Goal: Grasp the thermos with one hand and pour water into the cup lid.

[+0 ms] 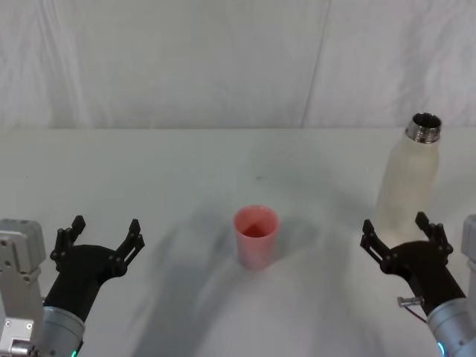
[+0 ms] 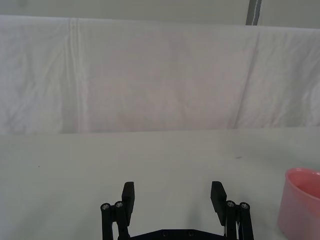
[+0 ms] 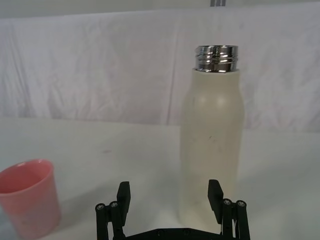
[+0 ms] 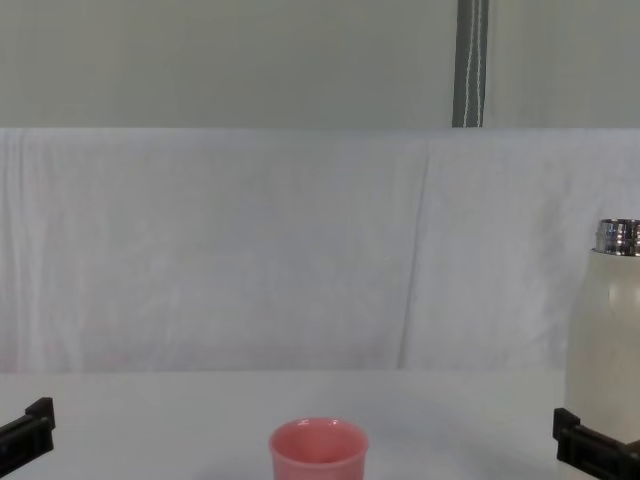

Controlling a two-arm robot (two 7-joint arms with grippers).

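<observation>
Two grippers show low in the head view, one in each bottom corner, both with fingers spread apart and holding nothing. The left gripper (image 1: 100,236) hovers over bare table (image 1: 186,171) at the lower left of the frame, well apart from the cup (image 1: 256,235). In the left wrist view its fingers (image 2: 128,197) stand wide, with the cup's rim (image 2: 302,206) just peeking in at the lower right edge.

The right gripper (image 1: 405,237) is moving at the lower right of the head view, just in front of the thermos (image 1: 407,175). The thermos stands upright at the right side of the frame, cap off, its steel neck open at the top. In the right wrist view the thermos (image 3: 212,135) rises right of centre, its base between and beyond the spread fingers (image 3: 215,194); I cannot tell whether either finger touches it. The cup (image 3: 29,196) sits at that view's lower left.

The cup stands upright near the middle of the table, mouth up, well to the left of the thermos. In the chest view the cup (image 4: 318,452) shows at bottom centre and the thermos (image 4: 606,340) at the far right edge, against a white cloth backdrop (image 4: 250,250).
</observation>
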